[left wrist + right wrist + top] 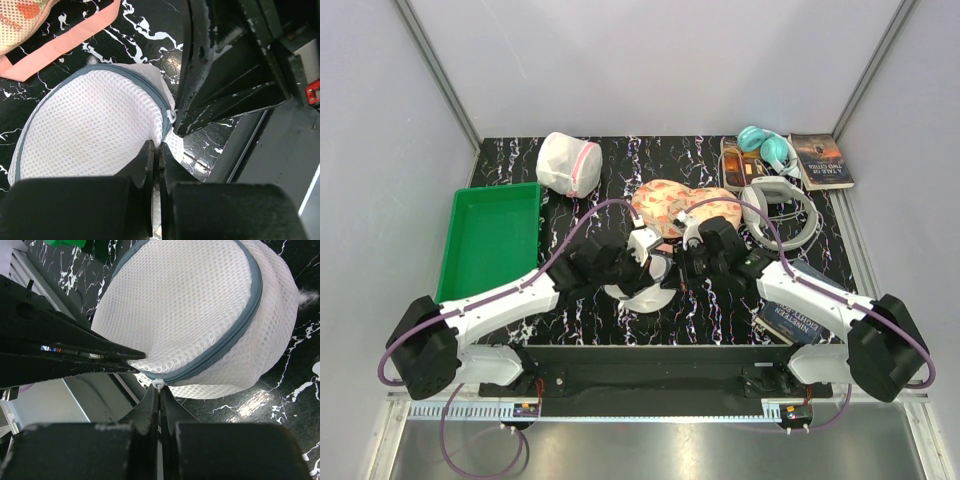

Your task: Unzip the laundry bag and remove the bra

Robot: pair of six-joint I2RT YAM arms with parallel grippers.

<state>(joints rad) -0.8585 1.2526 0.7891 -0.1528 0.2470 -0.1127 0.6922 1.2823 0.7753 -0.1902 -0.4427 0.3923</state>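
Unzipping step, right at the very start. Zip band [235, 335] closed along every stretch in sight, nothing out yet. Laundry bag [645, 297] low centre in the overhead view, wedged between the two claws on the black marbled table [710, 315].

Left gripper [155, 150] pressed together at the bottom centre of its own view, nipping a fold of white mesh just under the band. Right gripper [159, 394] likewise together, bottom centre of its view, clamped on the small white zip pull [158, 385]. Looks like an anchor-and-draw set-up: pinning with the left, sliding with the right.

Next move, by the look of it: drawing the pull along the curve of the band, following the rim rather than tugging straight out, with a firm mesh pinch to stop the dome sliding or spinning. Soft mesh, likely to bunch ahead of the slider. Tiny tab, easy to lose.

Containers now. Bra not to be seen through the mesh from either wrist view; presumably inside, impossible to confirm. Green tray [490, 250] at the left of the overhead view, only bare floor showing. Second mesh pouch with pink trim [568, 163] upper left of centre, bulging, contents unreadable. Floral two-cup item [670, 205] just above the claws, loose on the table, with its pink strap [75, 47] near the bag's upper edge.
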